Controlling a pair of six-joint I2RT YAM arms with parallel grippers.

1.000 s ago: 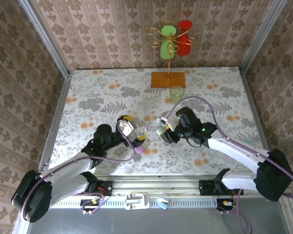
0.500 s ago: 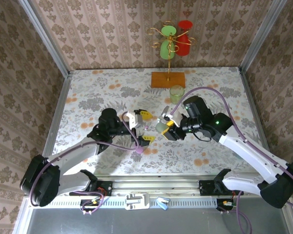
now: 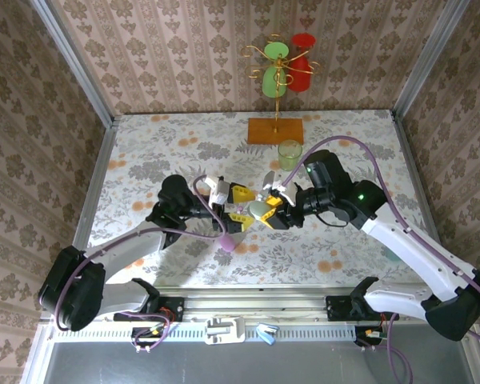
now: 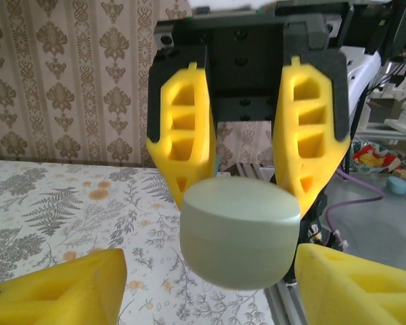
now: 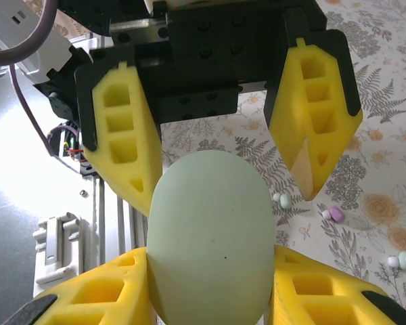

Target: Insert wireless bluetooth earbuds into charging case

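While the right gripper (image 5: 210,256) clamps the pale green, smooth, egg-shaped plastic charging case (image 5: 206,196) at one end, the left gripper (image 4: 210,256) stands spread to either side of the case's free end, not clearly bearing on it. Tiny whitish and pinkish plastic earbuds (image 5: 336,214) lie loose on the floral tabletop (image 5: 372,108) below the case. Judgement: the case is light, rigid and slippery, so it is best pinched across its broad flanks. The buds are likely to roll.
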